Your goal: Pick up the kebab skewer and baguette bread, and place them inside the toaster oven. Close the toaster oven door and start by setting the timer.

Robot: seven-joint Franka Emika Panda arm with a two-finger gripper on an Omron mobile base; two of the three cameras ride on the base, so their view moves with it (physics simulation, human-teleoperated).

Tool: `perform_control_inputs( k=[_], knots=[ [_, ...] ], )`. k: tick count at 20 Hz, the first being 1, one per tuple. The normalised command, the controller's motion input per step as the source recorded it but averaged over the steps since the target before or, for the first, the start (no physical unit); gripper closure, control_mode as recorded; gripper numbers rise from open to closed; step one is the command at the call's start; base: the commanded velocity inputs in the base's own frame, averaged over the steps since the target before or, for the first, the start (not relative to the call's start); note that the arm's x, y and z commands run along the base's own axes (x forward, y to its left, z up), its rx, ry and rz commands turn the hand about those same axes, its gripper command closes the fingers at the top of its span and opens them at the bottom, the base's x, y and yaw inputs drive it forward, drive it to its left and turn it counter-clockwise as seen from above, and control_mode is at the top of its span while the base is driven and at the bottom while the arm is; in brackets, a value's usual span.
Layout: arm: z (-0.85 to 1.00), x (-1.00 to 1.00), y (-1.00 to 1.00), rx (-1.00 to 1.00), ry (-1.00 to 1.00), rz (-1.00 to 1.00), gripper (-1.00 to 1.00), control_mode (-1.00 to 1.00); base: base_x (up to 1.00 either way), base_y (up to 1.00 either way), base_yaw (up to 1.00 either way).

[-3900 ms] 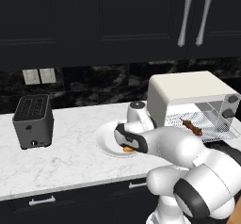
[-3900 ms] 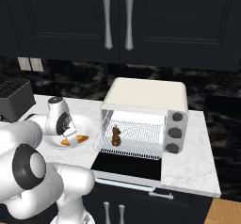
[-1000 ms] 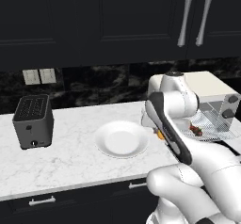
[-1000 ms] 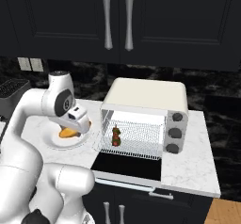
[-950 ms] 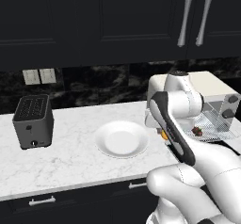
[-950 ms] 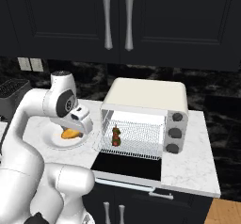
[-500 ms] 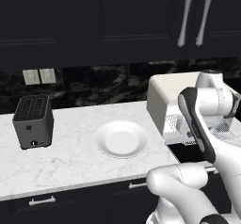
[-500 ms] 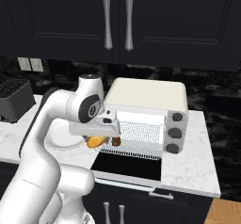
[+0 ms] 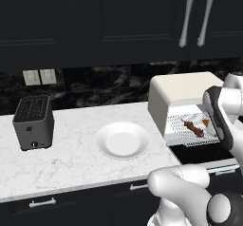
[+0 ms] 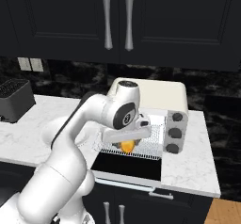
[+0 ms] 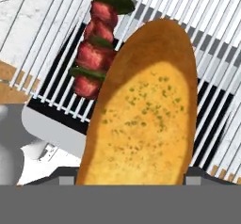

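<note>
My gripper [image 11: 132, 176] is shut on the golden baguette bread [image 11: 146, 110], which hangs just above the wire rack [image 11: 212, 44] of the cream toaster oven [image 10: 162, 93]. The kebab skewer [image 11: 99, 44], red meat with green pieces, lies on that rack right beside the bread. From the right base view the gripper [image 10: 127, 145] sits at the oven mouth with the orange baguette bread [image 10: 126, 146] under it. The toaster oven door [image 10: 127, 166] hangs open and flat in front. In the left base view the kebab skewer [image 9: 194, 129] rests on the rack, just left of my gripper.
A white plate [image 9: 122, 139] lies on the marble counter left of the toaster oven [image 9: 182, 89]. A dark grey slot toaster [image 9: 33, 121] stands at the far left. Three dark knobs [image 10: 175, 132] line the oven's right side. Black cabinets hang overhead.
The arm has swung right from the plate to the oven mouth, carrying the baguette bread. The bread now hangs over the rack beside the skewer.
</note>
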Motion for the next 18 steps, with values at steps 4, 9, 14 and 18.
perform_control_inputs(
  k=[4, 9, 14, 18],
  knots=[
    [-0.40, 0.59, -0.73, 0.15, 0.00, 0.12, 1.00, -1.00, 0.00, 0.00, 0.00],
    [-0.26, 0.73, -0.31, 0.13, 0.10, 0.00, 1.00, -1.00, 0.00, 0.00, 0.00],
    [-0.32, 0.59, -0.03, 0.09, 0.04, 0.00, 1.00, -1.00, 0.00, 0.00, 0.00],
    [-0.61, 0.31, 0.00, 0.01, 0.00, 0.00, 1.00, -1.00, 0.00, 0.00, 0.00]
  ],
)
